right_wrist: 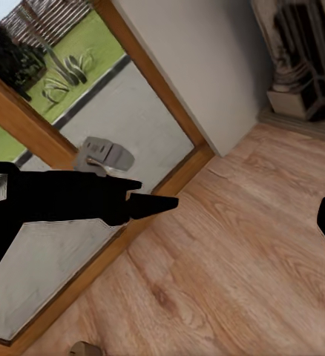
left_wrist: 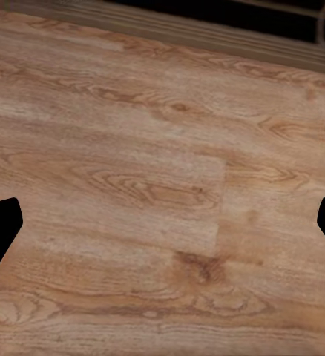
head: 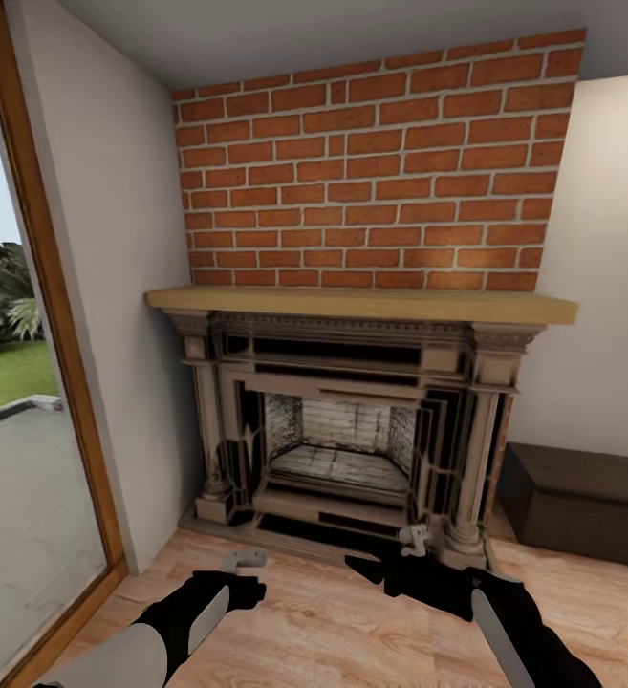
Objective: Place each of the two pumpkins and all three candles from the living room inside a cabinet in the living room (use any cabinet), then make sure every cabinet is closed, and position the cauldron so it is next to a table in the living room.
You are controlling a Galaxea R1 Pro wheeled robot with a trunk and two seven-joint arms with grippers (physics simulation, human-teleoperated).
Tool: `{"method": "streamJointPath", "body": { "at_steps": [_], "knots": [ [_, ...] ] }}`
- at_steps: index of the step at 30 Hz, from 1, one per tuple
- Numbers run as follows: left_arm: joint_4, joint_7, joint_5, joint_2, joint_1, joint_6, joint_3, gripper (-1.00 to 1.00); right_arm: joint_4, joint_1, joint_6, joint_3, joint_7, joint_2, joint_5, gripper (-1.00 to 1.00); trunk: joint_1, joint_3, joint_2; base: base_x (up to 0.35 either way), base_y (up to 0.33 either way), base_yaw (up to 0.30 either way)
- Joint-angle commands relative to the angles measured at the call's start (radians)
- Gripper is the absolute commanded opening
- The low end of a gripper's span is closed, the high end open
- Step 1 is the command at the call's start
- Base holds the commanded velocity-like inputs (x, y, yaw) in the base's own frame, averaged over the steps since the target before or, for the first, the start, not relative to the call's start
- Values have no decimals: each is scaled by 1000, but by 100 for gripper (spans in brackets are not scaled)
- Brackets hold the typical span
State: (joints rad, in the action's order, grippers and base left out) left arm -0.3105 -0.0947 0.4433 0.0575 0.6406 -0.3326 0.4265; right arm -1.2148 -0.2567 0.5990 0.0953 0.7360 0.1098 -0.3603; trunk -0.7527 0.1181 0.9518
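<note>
Brick wall, fireplace dead ahead. Cabinet low, rightward of right pincer, long axis along wall. Left pincer wide, empty; right: also empty.

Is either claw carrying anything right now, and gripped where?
Nothing is held. The left claw and right claw both hang empty and open over bare wood floor in front of the fireplace.
</note>
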Motion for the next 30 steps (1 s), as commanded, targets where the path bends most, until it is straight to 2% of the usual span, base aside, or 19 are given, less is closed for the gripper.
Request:
{"method": "streamJointPath", "body": {
  "at_steps": [1,30],
  "knots": [
    [-2,-8,11,-1,1,-3,8,100,0,-1,7,1,-2,1,-8,100,0,2,1,0,0,-294],
    [-1,-8,11,-1,0,2,8,100,0,-1,7,1,-1,1,-8,100,0,2,1,0,0,-294]
  ]
}}
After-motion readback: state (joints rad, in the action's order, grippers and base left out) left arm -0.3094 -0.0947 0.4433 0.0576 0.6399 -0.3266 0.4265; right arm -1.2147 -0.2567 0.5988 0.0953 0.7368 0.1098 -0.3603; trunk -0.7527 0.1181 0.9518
